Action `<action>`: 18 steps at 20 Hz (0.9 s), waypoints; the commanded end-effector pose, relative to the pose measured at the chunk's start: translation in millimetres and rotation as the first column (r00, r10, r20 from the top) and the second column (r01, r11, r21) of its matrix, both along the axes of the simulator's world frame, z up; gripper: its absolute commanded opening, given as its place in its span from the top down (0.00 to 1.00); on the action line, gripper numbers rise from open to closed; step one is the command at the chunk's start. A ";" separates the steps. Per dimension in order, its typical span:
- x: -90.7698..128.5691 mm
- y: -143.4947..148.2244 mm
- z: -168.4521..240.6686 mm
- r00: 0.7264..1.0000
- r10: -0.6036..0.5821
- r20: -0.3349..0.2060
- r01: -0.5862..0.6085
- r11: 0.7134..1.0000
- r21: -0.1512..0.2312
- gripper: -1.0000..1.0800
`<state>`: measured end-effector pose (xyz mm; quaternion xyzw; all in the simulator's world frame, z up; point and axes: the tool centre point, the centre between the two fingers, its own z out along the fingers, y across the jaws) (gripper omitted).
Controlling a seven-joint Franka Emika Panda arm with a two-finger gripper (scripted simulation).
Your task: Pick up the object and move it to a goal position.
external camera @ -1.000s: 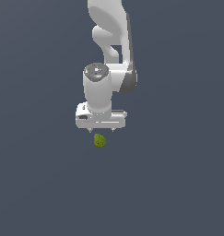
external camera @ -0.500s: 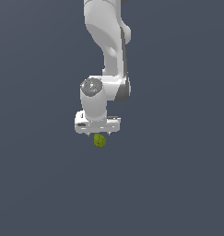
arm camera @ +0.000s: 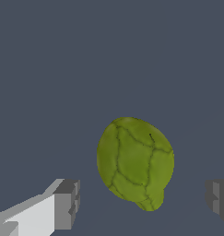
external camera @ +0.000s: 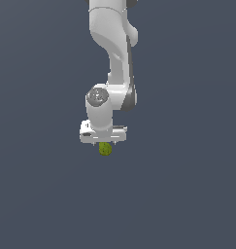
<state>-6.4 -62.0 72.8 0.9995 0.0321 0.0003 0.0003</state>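
The object (external camera: 105, 149) is a small olive-green, egg-shaped lump with a cracked, mottled surface. In the exterior view it sits right under my white gripper (external camera: 104, 143). In the wrist view the object (arm camera: 134, 161) lies between my two grey fingertips (arm camera: 67, 203), with a visible gap on each side. The gripper (arm camera: 143, 203) is open and straddles the object without touching it. The fingers are mostly hidden behind the hand in the exterior view.
The white arm (external camera: 114, 58) rises straight above the gripper. Around it only a plain dark grey-blue surface (external camera: 187, 194) shows, with no other objects or edges in view.
The arm has stretched downward and the gripper has lowered onto the object. The object has stayed in the same spot.
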 end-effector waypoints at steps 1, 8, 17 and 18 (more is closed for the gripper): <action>-0.9 0.1 -13.4 1.000 0.001 -0.001 -0.001 1.000 0.000 0.04; -0.1 -0.2 -31.8 1.000 0.002 -0.001 -0.002 1.000 0.001 0.04; 0.0 -0.2 -31.9 1.000 0.002 -0.001 -0.002 1.000 0.001 1.00; 0.0 -0.2 -31.9 1.000 0.002 -0.001 -0.002 1.000 0.001 1.00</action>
